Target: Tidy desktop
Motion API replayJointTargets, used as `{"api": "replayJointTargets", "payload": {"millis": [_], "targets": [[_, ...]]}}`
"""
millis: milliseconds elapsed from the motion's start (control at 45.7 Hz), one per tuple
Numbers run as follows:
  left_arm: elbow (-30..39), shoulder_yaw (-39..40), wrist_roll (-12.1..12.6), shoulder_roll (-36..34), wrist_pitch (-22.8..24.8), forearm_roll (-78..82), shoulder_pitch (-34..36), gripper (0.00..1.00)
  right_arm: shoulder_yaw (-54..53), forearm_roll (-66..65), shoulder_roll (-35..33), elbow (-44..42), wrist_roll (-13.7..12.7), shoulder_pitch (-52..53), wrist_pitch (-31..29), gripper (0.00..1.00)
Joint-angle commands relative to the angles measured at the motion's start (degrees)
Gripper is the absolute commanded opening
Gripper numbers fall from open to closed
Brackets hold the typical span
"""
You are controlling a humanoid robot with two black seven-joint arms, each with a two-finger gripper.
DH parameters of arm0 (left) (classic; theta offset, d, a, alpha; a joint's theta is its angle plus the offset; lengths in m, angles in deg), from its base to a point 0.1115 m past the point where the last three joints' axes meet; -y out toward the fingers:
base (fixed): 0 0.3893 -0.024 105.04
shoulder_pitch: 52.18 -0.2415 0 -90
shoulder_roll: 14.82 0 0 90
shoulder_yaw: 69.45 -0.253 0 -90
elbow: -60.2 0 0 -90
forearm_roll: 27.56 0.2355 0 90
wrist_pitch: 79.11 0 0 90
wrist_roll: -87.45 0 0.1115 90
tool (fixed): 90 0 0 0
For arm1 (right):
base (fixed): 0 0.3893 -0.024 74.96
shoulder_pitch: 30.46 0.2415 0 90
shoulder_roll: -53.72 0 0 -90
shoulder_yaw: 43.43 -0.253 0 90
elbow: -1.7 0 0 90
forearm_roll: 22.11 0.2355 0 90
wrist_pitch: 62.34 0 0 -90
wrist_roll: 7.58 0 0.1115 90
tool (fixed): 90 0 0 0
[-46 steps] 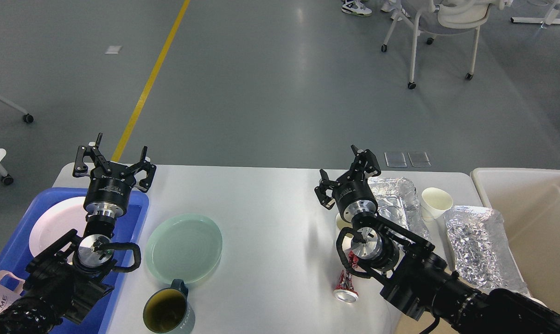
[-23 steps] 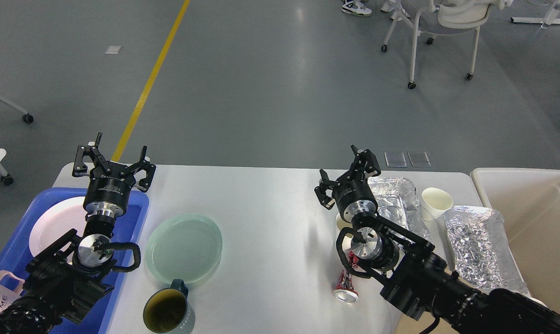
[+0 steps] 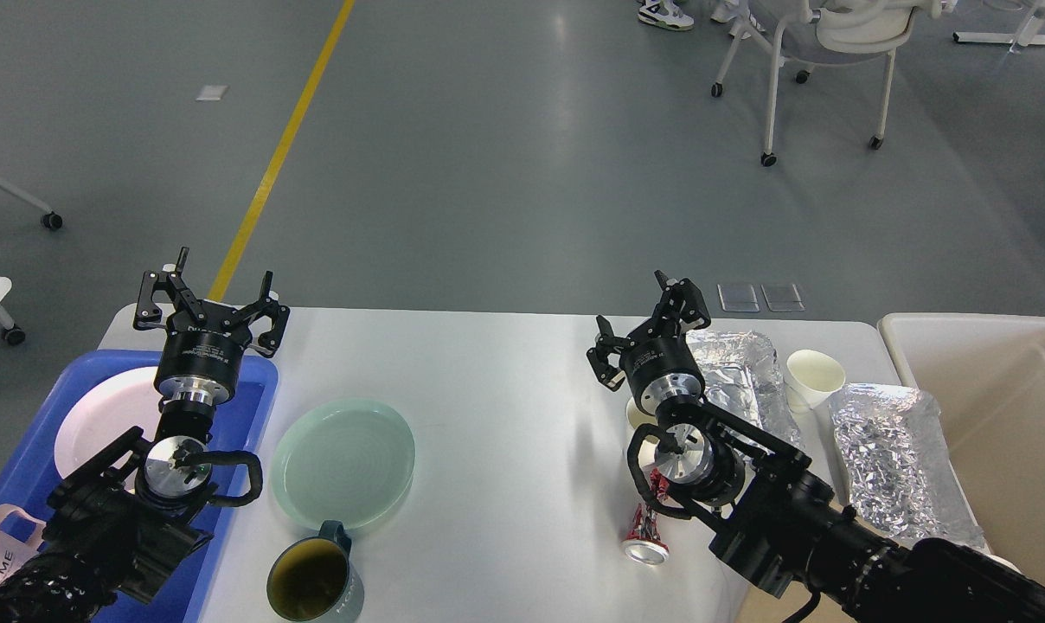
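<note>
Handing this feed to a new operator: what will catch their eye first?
Probably both open grippers, left and right, raised over the far desktop. Then two crumpled foil trays at its right end, and the green plate beside the blue tray.

On the large white rectangular desktop [image 3: 496, 389], the left gripper [image 3: 214, 294] hangs with fingers spread above the far end of the blue plastic tray [image 3: 259, 407], which holds a white round plate [image 3: 99, 415] just near of it. Right of that gripper and nearer lies the pale green glass plate [image 3: 342, 461], with the dark green mug [image 3: 315, 584] touching its near edge. The right gripper [image 3: 648, 313], fingers apart, stands just left of a crumpled foil tray [image 3: 739, 372]; a white paper cup [image 3: 815, 375] and second foil tray [image 3: 886, 459] lie further right, then the cream rectangular bin [image 3: 990, 407]. A crushed red can [image 3: 645, 536] lies nearer, under that arm
</note>
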Motion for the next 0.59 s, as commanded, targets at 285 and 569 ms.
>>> {"api": "replayJointTargets", "payload": {"millis": [285,569], "targets": [[3.1,-4.2,1.0,-0.9,-9.6,0.5,1.3,0.97,0.1,0.0,0.0,0.1,0.0,0.0,0.0,1.00],[5.0,-8.1,1.0,-4.7,-17.6,0.8,7.9,0.97,0.0,0.0,0.0,0.1,0.0,0.0,0.0,1.00]]}}
